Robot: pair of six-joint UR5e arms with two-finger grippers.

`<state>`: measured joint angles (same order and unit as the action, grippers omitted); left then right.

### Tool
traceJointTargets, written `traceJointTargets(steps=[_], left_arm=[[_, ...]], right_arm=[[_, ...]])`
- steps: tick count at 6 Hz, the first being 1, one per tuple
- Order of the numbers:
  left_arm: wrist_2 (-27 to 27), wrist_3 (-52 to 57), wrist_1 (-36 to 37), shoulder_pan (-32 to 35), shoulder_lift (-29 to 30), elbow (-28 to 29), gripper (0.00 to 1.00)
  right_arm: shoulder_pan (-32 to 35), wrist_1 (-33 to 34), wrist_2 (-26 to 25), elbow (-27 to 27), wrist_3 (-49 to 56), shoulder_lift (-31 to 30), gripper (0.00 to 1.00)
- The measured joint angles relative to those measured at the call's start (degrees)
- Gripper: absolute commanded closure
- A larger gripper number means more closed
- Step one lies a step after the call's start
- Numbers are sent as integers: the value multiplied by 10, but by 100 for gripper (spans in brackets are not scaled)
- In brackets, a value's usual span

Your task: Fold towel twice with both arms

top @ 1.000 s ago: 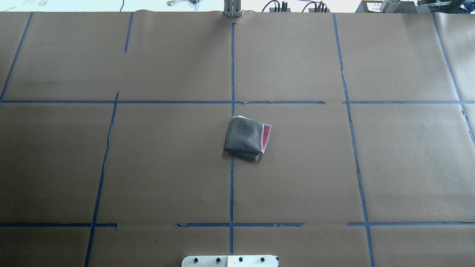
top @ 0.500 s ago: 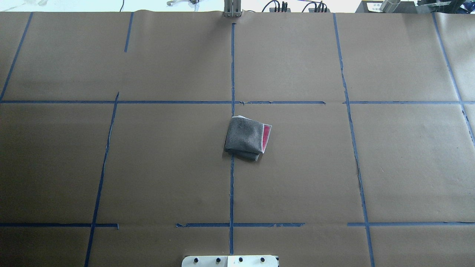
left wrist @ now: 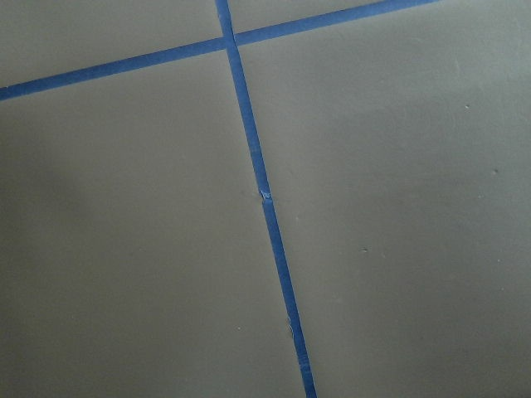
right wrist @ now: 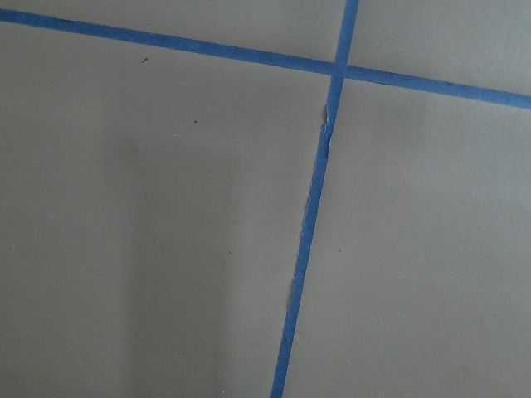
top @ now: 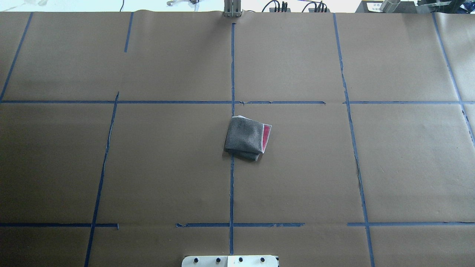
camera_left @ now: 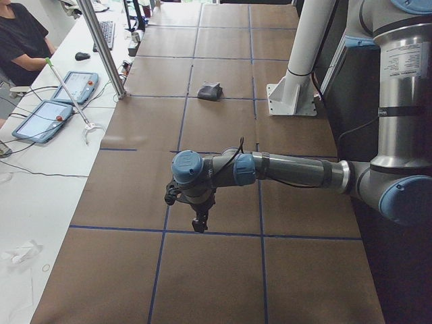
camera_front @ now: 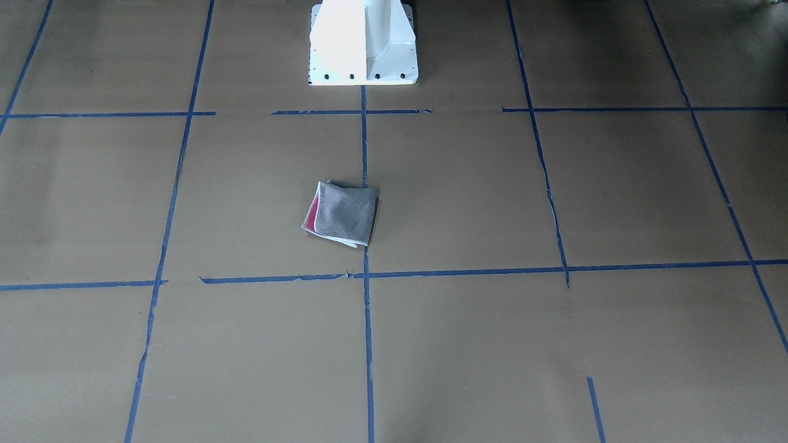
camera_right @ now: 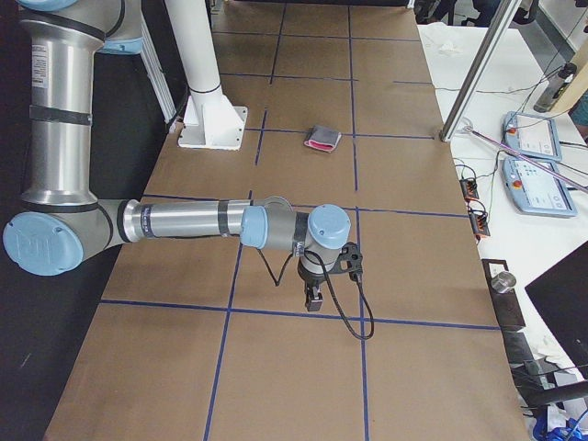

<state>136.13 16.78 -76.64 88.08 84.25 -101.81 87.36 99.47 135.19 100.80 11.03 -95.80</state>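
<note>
The towel (top: 245, 137) lies folded into a small packet at the table's middle, grey face up, with a pink strip and whitish hem along one side. It also shows in the front view (camera_front: 342, 213), the left side view (camera_left: 210, 90) and the right side view (camera_right: 322, 138). My left gripper (camera_left: 200, 223) hangs over the table far from the towel, seen only in the left side view; I cannot tell whether it is open or closed. My right gripper (camera_right: 312, 299) likewise shows only in the right side view, far from the towel; I cannot tell whether it is open or closed.
Brown paper with blue tape lines (top: 232, 185) covers the table. The white pedestal base (camera_front: 363, 43) stands at the robot's edge. A side bench holds tablets (camera_left: 74, 86) and a pole, with a person seated beside it.
</note>
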Motion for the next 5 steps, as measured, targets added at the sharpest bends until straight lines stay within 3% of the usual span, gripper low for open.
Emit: traceJointTargets(steps=[2,5], left_arm=[[1,-52,3,2,-6,-5,0],[1,-98,0,1,-8,-1,0]], right_arm=[[-1,-1,-35,9,0,5,0],[-1,0,-46,11,-4,5,0]])
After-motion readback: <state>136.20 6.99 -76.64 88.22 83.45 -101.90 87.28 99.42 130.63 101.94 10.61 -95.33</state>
